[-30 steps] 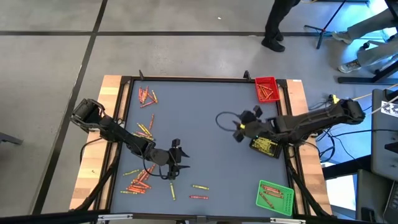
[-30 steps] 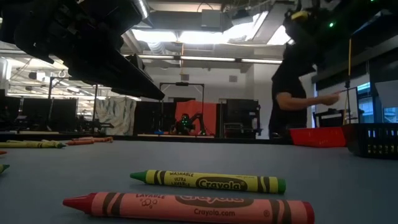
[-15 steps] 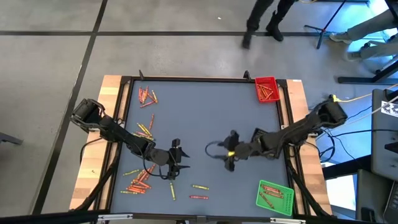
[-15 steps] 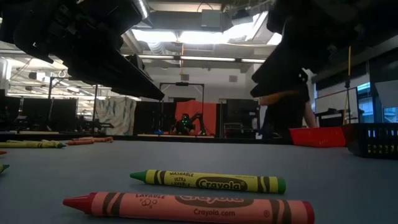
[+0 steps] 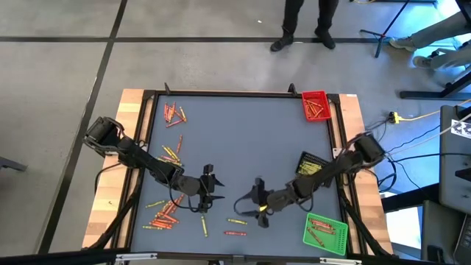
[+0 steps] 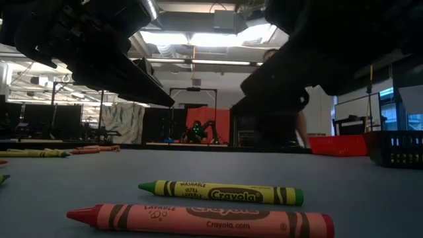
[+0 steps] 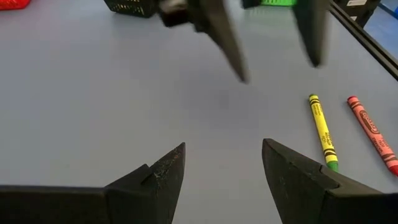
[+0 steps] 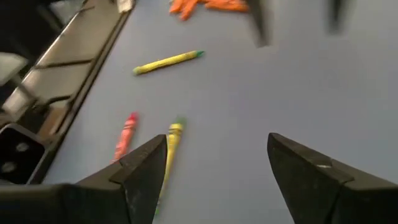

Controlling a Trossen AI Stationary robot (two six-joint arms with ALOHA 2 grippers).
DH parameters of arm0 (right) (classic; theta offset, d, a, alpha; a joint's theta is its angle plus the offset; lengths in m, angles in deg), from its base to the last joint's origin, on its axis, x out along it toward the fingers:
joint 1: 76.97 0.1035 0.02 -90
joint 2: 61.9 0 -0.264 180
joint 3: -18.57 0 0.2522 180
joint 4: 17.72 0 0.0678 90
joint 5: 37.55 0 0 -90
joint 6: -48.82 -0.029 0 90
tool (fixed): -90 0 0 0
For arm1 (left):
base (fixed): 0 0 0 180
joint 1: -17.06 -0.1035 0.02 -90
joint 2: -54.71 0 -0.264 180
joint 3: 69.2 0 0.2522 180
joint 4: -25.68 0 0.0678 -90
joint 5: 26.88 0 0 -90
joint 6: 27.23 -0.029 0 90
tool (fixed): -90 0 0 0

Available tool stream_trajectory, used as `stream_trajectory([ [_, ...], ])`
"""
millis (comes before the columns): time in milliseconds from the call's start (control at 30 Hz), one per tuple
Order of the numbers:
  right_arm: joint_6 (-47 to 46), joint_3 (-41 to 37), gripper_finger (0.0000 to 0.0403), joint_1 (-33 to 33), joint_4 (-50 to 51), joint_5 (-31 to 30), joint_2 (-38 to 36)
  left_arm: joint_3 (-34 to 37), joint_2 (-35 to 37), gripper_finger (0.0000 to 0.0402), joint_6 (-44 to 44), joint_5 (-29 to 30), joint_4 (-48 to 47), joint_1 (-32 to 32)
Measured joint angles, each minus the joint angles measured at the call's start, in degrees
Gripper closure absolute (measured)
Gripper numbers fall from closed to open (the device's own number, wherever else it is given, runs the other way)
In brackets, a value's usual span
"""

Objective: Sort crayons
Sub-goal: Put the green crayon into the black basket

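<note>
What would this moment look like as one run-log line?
left gripper: open, waiting by crayon pile | right gripper: open, empty, above yellow crayon | red crayon: loose nearby

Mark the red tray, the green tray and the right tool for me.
red tray [image 5: 324, 96], high view, on its right rim.
green tray [image 5: 341, 232], high view, on the bare basket floor at its right end.
right tool [image 5: 259, 207], high view, midway between its open fingertips, above the mat near the loose crayons.

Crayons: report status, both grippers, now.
Left gripper open, empty, above the mat. Right gripper open, empty, over the yellow crayon and red crayon. Crayons mostly unsorted. Nothing in the way.
</note>
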Motion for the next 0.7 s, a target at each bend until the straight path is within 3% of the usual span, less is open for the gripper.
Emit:
stream_trajectory([
  [333,2.2,10.8,0.0127,1.3,7.7,2.5,7.8,0.0,0.0,0.0205,0.0,0.0,0.0,0.1],
  [700,1.8,14.0,0.0145,1.3,12.1,4.5,13.2,-0.1,0.0,0.0205,0.0,0.2,0.0,0.2],
])
